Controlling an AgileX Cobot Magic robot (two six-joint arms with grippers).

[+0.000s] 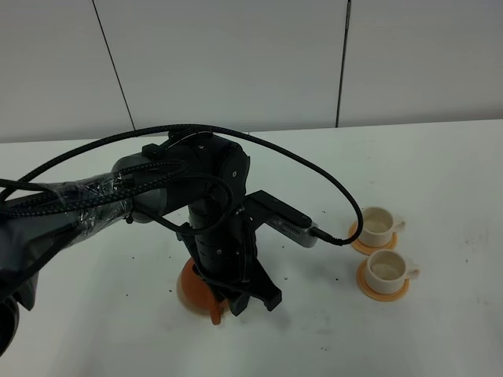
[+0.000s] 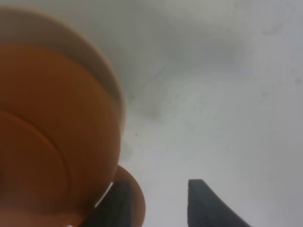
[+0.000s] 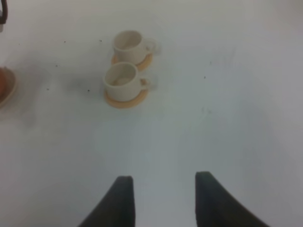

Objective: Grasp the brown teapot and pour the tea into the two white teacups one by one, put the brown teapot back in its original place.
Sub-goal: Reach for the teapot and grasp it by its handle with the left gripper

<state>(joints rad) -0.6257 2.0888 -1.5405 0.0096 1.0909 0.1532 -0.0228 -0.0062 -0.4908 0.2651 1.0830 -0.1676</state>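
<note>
The brown teapot [image 1: 191, 289] stands low on the table under my left arm, and in the left wrist view the teapot [image 2: 52, 127] fills the side of the frame. My left gripper [image 1: 245, 300] [image 2: 158, 182] is open at the loop handle [image 2: 136, 201]. One finger lies between the handle and the pot body, the other stands apart from the handle over bare table. The two white teacups [image 1: 379, 225] [image 1: 386, 269] sit on orange coasters at the right; what they hold is unclear. My right gripper [image 3: 163, 182] is open and empty, well short of the cups [image 3: 128, 45] [image 3: 120, 78].
Black cables [image 1: 259, 149] loop over the left arm toward the cups. The white table [image 1: 440, 173] shows small dark specks. A pale panelled wall [image 1: 236, 55] stands behind. The teapot's edge [image 3: 3, 81] shows at the border of the right wrist view.
</note>
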